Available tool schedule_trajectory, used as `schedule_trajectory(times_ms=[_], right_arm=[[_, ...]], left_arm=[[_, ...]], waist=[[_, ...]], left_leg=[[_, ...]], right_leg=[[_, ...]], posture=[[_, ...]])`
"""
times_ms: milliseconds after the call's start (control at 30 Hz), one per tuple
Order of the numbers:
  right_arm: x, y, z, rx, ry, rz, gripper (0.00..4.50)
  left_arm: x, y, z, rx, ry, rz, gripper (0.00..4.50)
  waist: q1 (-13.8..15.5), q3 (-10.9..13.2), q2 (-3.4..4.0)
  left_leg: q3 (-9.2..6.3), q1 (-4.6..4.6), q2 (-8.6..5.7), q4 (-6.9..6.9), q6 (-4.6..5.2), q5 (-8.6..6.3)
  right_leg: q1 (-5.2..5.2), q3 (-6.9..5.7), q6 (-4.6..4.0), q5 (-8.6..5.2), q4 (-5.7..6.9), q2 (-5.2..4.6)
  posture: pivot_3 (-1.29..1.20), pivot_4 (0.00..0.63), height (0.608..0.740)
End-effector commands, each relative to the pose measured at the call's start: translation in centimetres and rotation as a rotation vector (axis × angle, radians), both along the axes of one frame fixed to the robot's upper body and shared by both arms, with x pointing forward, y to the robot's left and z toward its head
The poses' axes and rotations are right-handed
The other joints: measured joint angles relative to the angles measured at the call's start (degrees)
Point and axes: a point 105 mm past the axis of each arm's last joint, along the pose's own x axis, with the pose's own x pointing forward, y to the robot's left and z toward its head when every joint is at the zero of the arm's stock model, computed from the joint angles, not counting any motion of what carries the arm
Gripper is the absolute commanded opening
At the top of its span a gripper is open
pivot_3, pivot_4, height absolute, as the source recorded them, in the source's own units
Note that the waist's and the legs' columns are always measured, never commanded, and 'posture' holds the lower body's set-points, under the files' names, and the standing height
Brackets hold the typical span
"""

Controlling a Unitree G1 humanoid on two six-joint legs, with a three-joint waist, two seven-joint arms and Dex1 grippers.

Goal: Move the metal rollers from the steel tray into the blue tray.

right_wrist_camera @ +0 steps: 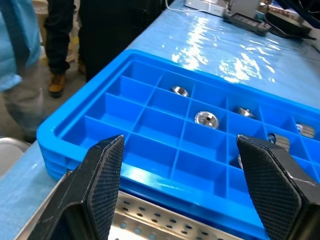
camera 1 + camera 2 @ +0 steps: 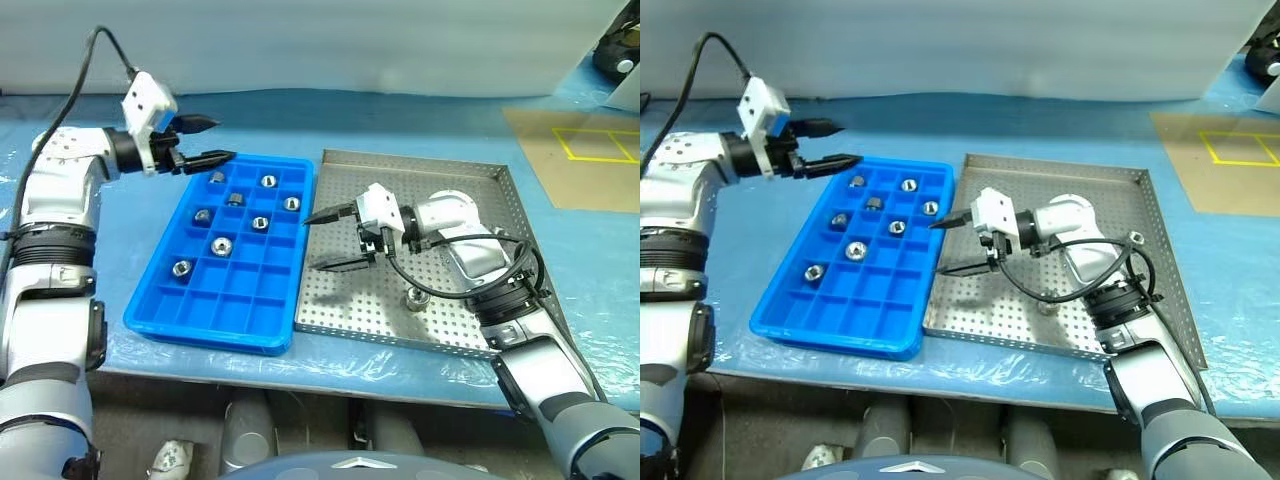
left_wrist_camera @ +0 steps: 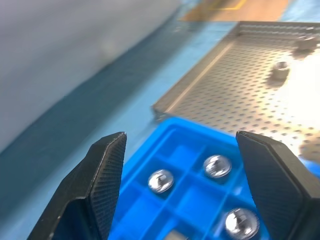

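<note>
Steel tray [image 2: 500, 200] right, blue tray [image 2: 165, 305] left on the worktop. Left end effector [image 2: 207, 141] released, empty, above blue tray's far corner. Right end effector [image 2: 331, 239] released, empty — three metal rollers remain in the steel tray; eight sit in compartments.

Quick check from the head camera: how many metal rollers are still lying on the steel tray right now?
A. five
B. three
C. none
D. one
B: three metal rollers lie on the steel tray, one just below the right gripper; the other rollers already sit in compartments of the blue tray.
</note>
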Motion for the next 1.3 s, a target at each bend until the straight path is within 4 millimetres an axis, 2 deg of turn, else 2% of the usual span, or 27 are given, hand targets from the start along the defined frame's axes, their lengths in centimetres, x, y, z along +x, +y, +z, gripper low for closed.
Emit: schedule_trajectory(times_ms=[33, 200, 300, 433, 567, 667, 733, 1000, 1067, 1300], right_arm=[[-0.1, -1.3, 1.2, 0.027, -0.051, -0.058, 3.68], [-0.7, -3.7, 0.8, 0.018, -0.044, -0.172, 3.68], [-1.2, -5.0, 0.5, 0.005, -0.034, -0.238, 3.68], [-2.2, -8.4, 0.1, -0.006, -0.016, -0.398, 3.68], [-3.6, -10.8, -0.3, -0.023, 0.007, -0.516, 3.68], [-4.5, -13.4, -0.3, -0.012, 0.025, -0.655, 3.68], [-5.1, -14.6, -0.4, -0.006, 0.036, -0.728, 3.68], [-7.9, -15.4, -0.8, 0.023, 0.065, -0.860, 3.68], [-8.3, -15.4, -0.8, 0.025, 0.069, -0.876, 3.68], [-9.2, -15.2, -1.1, 0.020, 0.087, -0.900, 3.68]], left_arm=[[-1.3, -4.0, -0.3, 0.029, 0.014, -0.190, 3.70], [-1.9, -8.8, -3.4, 0.104, 0.052, -0.376, 3.70], [-2.1, -10.9, -4.1, 0.108, 0.060, -0.456, 3.70], [-3.2, -14.6, -5.8, 0.161, 0.085, -0.618, 3.70], [-4.0, -16.5, -7.4, 0.186, 0.117, -0.703, 3.70], [-5.0, -18.1, -8.8, 0.228, 0.121, -0.782, 3.70], [-5.5, -19.1, -9.6, 0.238, 0.117, -0.811, 3.70], [-6.4, -22.2, -12.2, 0.254, 0.137, -0.816, 3.70], [-6.4, -22.5, -12.7, 0.268, 0.124, -0.800, 3.70], [-5.8, -23.5, -14.4, 0.330, 0.080, -0.703, 3.70]], waist=[[0.0, 0.0, -0.01], [-0.8, 0.0, -0.01], [-1.9, 0.0, -0.02], [-3.4, 0.0, -0.02], [-4.9, 0.0, 0.03], [-6.3, 0.0, 0.03], [-6.9, 0.0, 0.04], [-9.8, 0.0, 0.05], [-10.6, 0.0, 0.05], [-12.7, 0.0, 0.06]], left_leg=[[0.00, -0.03, 0.00, 0.02, 0.00, 0.00], [0.00, -0.04, -0.02, 0.02, 0.05, -0.02], [0.00, -0.01, -0.14, 0.04, 0.09, -0.03], [0.01, 0.13, -0.21, 0.06, 0.15, -0.07], [0.04, 0.25, -0.26, 0.03, 0.35, -0.18], [0.13, 0.27, -0.34, 0.09, 0.59, -0.28], [0.24, 0.26, -0.38, 0.12, 0.97, -0.42], [0.54, 0.23, -0.51, 0.39, 1.28, -0.71], [0.58, 0.23, -0.51, 0.42, 1.32, -0.74], [0.59, 0.09, -0.57, 0.48, 1.46, -0.83]], right_leg=[[0.00, 0.00, 0.00, 0.00, 0.00, 0.00], [0.01, 0.03, 0.01, 0.01, -0.02, 0.02], [0.06, 0.10, 0.03, 0.02, -0.07, 0.03], [0.28, 0.19, 0.05, 0.02, -0.26, 0.02], [0.64, 0.27, 0.15, 0.08, -0.66, 0.02], [0.67, 0.45, 0.24, 0.14, -0.86, 0.01], [0.68, 0.60, 0.25, 0.14, -0.92, 0.01], [0.73, 1.02, 0.48, 0.16, -1.06, -0.01], [0.73, 1.06, 0.85, -0.03, -1.08, -0.01], [0.71, 1.05, 1.02, -0.08, -1.23, -0.05]], posture=[[-0.07, 0.150, 0.740], [-0.17, 0.150, 0.740], [-0.24, 0.150, 0.740], [-0.34, 0.150, 0.740], [-0.41, 0.150, 0.740], [-0.50, 0.150, 0.740], [-0.55, 0.150, 0.740], [-0.65, 0.150, 0.740], [-0.66, 0.150, 0.740], [-0.68, 0.150, 0.740]])
